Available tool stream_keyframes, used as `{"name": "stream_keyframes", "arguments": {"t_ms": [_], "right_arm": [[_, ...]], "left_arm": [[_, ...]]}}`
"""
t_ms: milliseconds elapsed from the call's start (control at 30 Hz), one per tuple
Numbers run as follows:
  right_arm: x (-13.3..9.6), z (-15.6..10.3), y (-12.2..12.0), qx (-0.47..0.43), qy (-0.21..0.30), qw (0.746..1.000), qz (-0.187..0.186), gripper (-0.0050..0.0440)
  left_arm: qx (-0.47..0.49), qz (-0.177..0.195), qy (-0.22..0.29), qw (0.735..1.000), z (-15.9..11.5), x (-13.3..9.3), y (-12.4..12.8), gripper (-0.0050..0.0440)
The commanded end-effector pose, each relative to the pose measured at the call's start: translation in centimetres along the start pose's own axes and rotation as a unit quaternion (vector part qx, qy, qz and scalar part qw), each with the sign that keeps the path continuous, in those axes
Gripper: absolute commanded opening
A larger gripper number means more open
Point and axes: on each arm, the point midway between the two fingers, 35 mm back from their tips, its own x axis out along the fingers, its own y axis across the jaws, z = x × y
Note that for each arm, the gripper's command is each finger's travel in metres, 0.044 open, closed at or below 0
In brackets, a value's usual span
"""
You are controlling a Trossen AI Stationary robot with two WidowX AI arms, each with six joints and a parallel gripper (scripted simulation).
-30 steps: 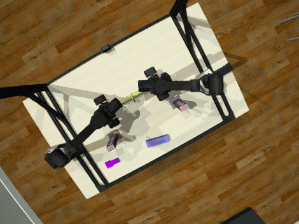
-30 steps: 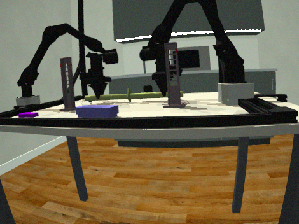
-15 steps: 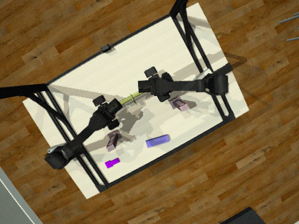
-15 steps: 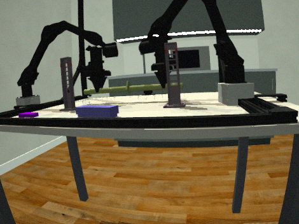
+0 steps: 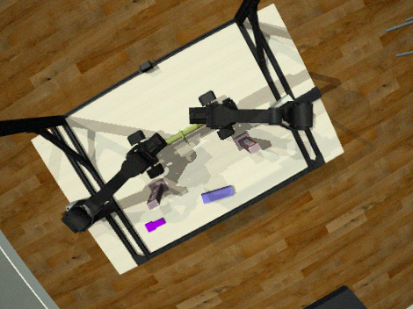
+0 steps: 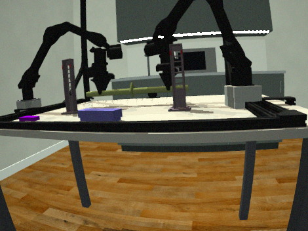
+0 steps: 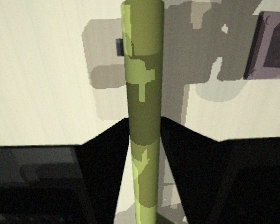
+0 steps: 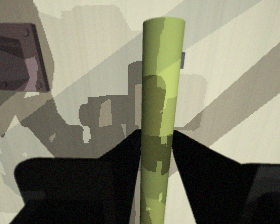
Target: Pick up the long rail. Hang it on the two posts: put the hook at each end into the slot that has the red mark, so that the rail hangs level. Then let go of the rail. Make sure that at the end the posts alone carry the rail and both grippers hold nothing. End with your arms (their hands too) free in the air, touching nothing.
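Observation:
The long yellow-green rail (image 5: 176, 138) (image 6: 147, 90) (image 7: 145, 75) (image 8: 162, 60) is held a little above the table, roughly level, with a ring at its middle. My left gripper (image 6: 168, 88) (image 7: 144, 122) is shut on it towards one end, at the right in the exterior view. My right gripper (image 6: 99, 92) (image 8: 156, 134) is shut on it towards the other end. One post (image 5: 247, 143) (image 6: 178, 96) (image 7: 262, 55) stands on my left arm's side, the other post (image 5: 155, 195) (image 6: 69, 89) (image 8: 22, 60) on my right arm's side. Both have red marks near the top. The rail's hooks are not clearly visible.
A blue-violet block (image 5: 218, 194) (image 6: 99, 114) lies near the table's edge, between the posts in the exterior view. A small purple piece (image 5: 155, 225) (image 6: 29, 118) lies beyond the right arm's post. A black frame (image 5: 228, 216) runs around the table.

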Motion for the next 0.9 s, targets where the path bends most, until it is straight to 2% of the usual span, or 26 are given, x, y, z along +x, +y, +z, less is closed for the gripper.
{"name": "stream_keyframes", "arguments": {"t_ms": [0, 100, 233, 433, 733, 867], "right_arm": [[0.05, -0.02, -0.16, 0.001, -0.003, 1.0, 0.022, 0.0], [0.04, -0.04, -0.28, 0.0, -0.002, 0.999, 0.042, 0.0], [0.04, -0.03, -0.33, 0.0, -0.002, 0.999, 0.049, 0.0], [0.05, -0.03, -0.66, 0.001, -0.003, 0.995, 0.099, 0.0], [0.03, -0.04, -0.84, 0.0, -0.002, 0.992, 0.124, 0.0], [0.08, -0.05, -1.04, 0.0, -0.003, 0.988, 0.153, 0.0]], "left_arm": [[0.0, -0.026, -0.001, 1.0, 0.04, 0.05, 0.13, 0.0], [0.0, -0.046, 0.001, 0.999, 0.04, 0.05, 0.27, 0.0], [0.0, -0.052, 0.0, 0.999, 0.04, 0.06, 0.32, 0.0], [0.0, -0.102, 0.0, 0.995, 0.05, 0.06, 0.64, 0.0], [0.0, -0.128, 0.0, 0.992, 0.04, 0.05, 0.82, 0.0], [0.0, -0.157, -0.001, 0.988, 0.03, 0.1, 1.02, 0.0]]}}
